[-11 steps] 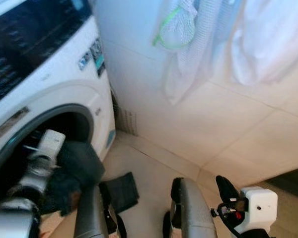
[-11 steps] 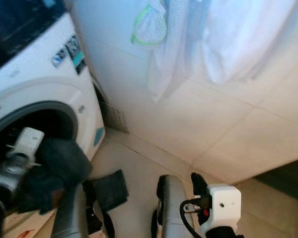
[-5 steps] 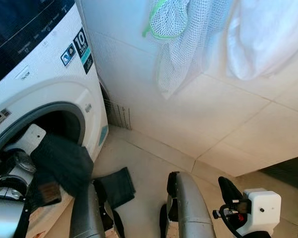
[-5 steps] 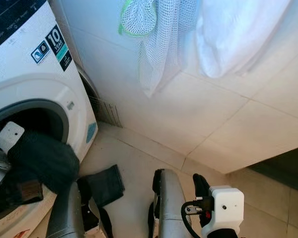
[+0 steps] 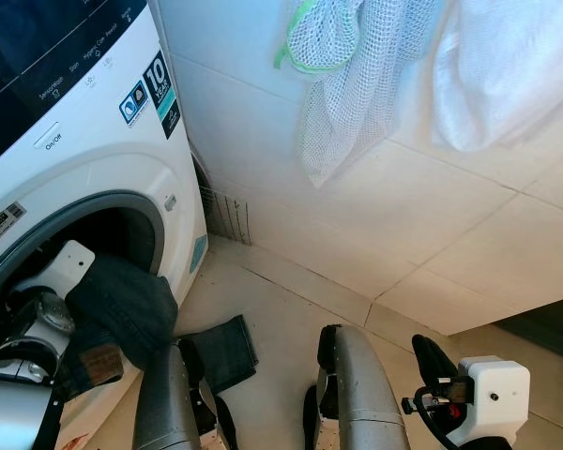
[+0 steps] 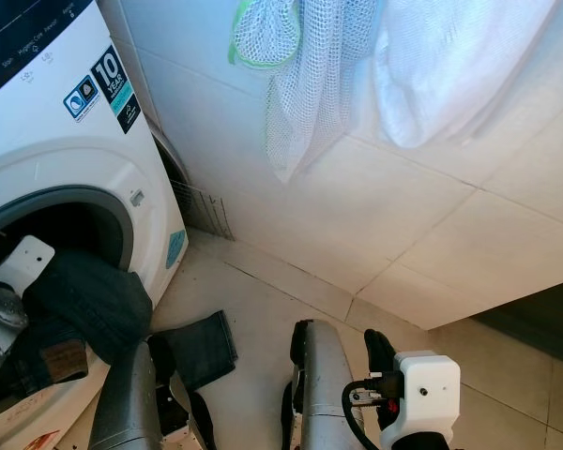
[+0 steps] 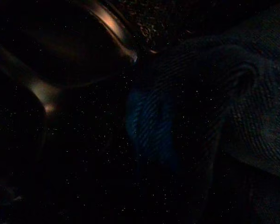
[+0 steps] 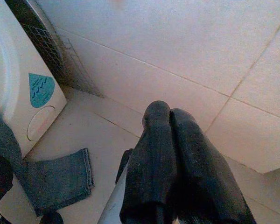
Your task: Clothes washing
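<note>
A white front-loading washing machine point(image 5: 84, 159) stands at the left with its drum mouth point(image 5: 122, 230) open. Dark blue jeans point(image 5: 122, 305) with a brown label hang over the lower rim of that opening, and one leg point(image 5: 220, 349) trails onto the floor. My left arm point(image 5: 38, 323) reaches into the drum mouth beside the jeans, which hide only part of its gripper. The dark left wrist view has denim point(image 7: 252, 116) close up beside a glossy curved rim. My right gripper point(image 8: 170, 112) hangs low at the right, shut and holding nothing, above the tiled floor.
A white mesh laundry bag point(image 5: 342, 84) with a green edge and a white cloth point(image 5: 507, 66) hang against the tiled wall. A wire grille point(image 5: 227, 217) sits in the gap beside the machine. My silver legs point(image 5: 357, 394) stand on the beige floor tiles.
The camera view is nearly the same. The jeans still hang at the drum mouth, and their brown label still shows. The right arm has not moved.
</note>
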Motion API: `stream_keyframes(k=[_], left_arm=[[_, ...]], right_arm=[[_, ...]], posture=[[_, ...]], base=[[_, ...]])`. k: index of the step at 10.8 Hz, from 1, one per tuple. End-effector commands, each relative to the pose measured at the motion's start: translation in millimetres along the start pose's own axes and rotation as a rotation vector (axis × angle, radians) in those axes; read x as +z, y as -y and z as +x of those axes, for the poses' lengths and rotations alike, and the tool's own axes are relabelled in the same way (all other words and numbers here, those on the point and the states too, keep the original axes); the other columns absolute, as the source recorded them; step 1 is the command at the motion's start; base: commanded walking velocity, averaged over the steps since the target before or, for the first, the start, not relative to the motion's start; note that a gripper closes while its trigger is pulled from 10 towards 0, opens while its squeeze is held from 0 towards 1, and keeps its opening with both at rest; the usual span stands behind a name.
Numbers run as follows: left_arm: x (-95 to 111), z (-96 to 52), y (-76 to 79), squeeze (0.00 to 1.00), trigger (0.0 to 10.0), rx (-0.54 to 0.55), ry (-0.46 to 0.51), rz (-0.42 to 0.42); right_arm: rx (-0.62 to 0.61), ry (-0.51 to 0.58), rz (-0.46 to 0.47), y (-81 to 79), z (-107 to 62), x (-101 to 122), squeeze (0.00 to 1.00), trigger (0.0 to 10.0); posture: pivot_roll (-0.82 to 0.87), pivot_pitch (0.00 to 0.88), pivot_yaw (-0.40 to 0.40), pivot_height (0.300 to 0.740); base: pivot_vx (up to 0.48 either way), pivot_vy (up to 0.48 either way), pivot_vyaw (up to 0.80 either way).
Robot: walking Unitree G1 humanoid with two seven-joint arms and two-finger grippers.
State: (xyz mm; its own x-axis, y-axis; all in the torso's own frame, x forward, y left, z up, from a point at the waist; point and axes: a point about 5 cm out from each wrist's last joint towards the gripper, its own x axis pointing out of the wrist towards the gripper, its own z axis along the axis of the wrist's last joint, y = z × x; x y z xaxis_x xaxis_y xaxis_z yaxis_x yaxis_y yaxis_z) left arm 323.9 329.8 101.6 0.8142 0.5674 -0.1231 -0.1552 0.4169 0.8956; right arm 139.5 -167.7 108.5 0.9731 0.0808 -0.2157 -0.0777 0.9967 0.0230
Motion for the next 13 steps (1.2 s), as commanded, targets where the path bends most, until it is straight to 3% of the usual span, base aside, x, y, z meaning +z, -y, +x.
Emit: stream_keyframes(k=[1, 7, 13], left_arm=[[-13.6, -5.0, 10.4, 1.00, 10.0, -0.038, -0.041, 0.041], [-5.4, -5.7, 15.4, 1.00, 10.0, -0.067, -0.017, 0.027], [-5.1, -2.9, 8.5, 1.00, 10.0, -0.043, -0.024, 0.023]], right_arm=[[-0.015, -0.003, -0.011, 3.2, -3.8, 2.5, 0.00, 10.0], [-0.006, -0.007, -0.009, 2.8, -3.1, 2.3, 0.00, 10.0], [0.002, -0.011, -0.007, 2.6, -2.6, 2.0, 0.00, 10.0]], posture=[[-0.11, 0.323, -0.053, 0.544], [-0.11, 0.323, -0.053, 0.544], [-0.11, 0.322, -0.055, 0.544]], base=[[0.000, 0.000, 0.00], [0.000, 0.000, 0.00], [0.000, 0.000, 0.00]])
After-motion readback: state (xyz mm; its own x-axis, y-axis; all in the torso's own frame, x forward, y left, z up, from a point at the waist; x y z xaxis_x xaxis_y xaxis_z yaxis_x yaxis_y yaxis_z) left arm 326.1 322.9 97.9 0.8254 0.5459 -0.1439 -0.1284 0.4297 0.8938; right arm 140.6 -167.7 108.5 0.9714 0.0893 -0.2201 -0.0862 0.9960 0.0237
